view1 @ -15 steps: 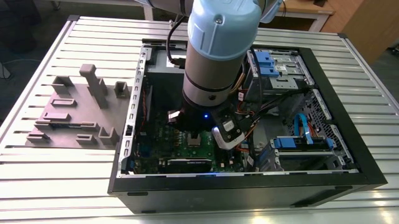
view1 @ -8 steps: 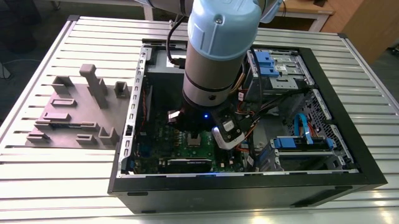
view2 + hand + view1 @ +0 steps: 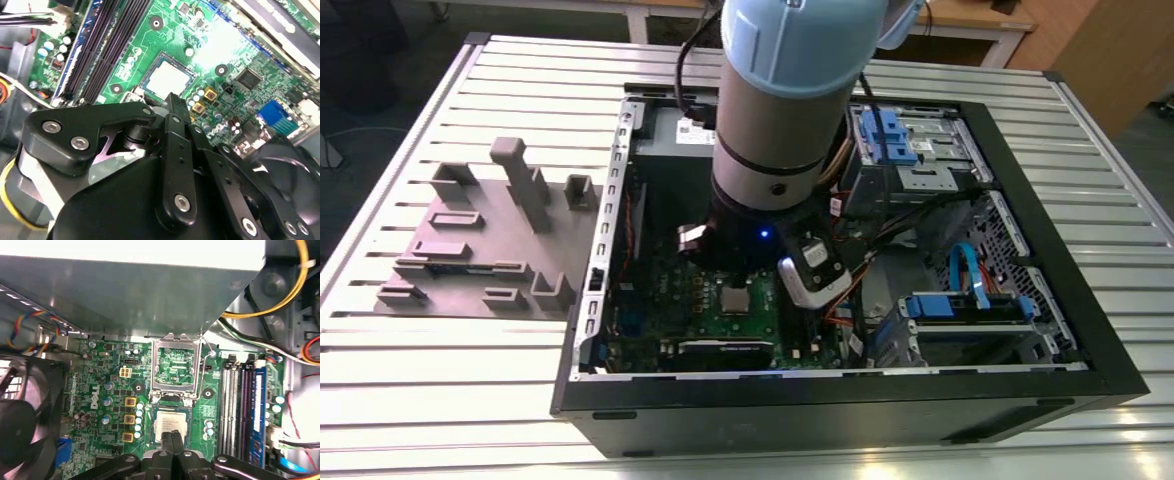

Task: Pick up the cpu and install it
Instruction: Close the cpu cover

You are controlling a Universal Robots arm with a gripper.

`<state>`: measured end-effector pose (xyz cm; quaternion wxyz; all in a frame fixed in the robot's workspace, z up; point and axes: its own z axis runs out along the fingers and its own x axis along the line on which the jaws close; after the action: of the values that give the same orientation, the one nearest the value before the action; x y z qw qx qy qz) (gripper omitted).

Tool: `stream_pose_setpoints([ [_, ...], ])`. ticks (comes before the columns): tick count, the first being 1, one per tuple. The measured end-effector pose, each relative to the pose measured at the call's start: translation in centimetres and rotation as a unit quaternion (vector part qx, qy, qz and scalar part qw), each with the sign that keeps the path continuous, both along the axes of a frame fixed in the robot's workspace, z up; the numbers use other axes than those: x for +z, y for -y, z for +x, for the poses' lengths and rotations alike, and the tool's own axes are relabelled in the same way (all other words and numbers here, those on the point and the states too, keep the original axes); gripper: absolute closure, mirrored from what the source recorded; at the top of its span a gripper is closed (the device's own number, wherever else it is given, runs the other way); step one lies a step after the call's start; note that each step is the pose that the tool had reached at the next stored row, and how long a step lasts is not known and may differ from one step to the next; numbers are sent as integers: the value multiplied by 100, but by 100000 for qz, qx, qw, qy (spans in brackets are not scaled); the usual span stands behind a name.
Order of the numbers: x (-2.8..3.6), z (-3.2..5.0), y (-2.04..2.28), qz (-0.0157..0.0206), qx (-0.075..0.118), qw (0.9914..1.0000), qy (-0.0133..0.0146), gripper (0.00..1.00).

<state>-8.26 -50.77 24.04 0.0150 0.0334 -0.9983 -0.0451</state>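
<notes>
First wrist view: the cpu [image 3: 170,421] lies flat in the socket [image 3: 171,401], silvery top up. Being square, it has no long axis, and its edges run parallel to the socket's frame. The load plate [image 3: 176,339] is swung open off the socket. The gripper [image 3: 172,434] hangs just over the cpu's edge, fingers pressed together and gripping nothing. The motherboard [image 3: 100,370] surrounds the socket.

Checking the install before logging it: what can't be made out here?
1. Contact between tool and cpu: in the first wrist view the tool covers the chip's near edge.
2. Whether the cpu lies fully seated: too small in the exterior view.
3. Inside of the case beyond it: blocked by the arm in the exterior view.
</notes>
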Motion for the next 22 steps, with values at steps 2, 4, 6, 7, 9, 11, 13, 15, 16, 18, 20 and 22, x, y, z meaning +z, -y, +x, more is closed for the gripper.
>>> stream_pose_setpoints([
  [2,56,0,0,4,12,100000,181,89],
  [4,110,0,0,-9,42,99999,379,89],
  [6,136,-1,0,4,388,99997,636,89],
  [7,135,-1,0,23,1186,99991,648,89],
  [9,136,-1,0,24,2977,99954,645,89],
  [11,136,-1,0,32,4855,99880,640,89],
  [13,136,-1,0,45,6645,99777,640,89],
  [15,136,-1,0,55,8440,99641,638,89],
  [16,136,-1,0,63,9344,99560,640,89],
  [18,136,-1,0,74,11182,99371,640,89],
  [20,137,-1,0,82,12964,99154,635,89],
  [22,136,-1,0,96,14746,98905,636,89],
])
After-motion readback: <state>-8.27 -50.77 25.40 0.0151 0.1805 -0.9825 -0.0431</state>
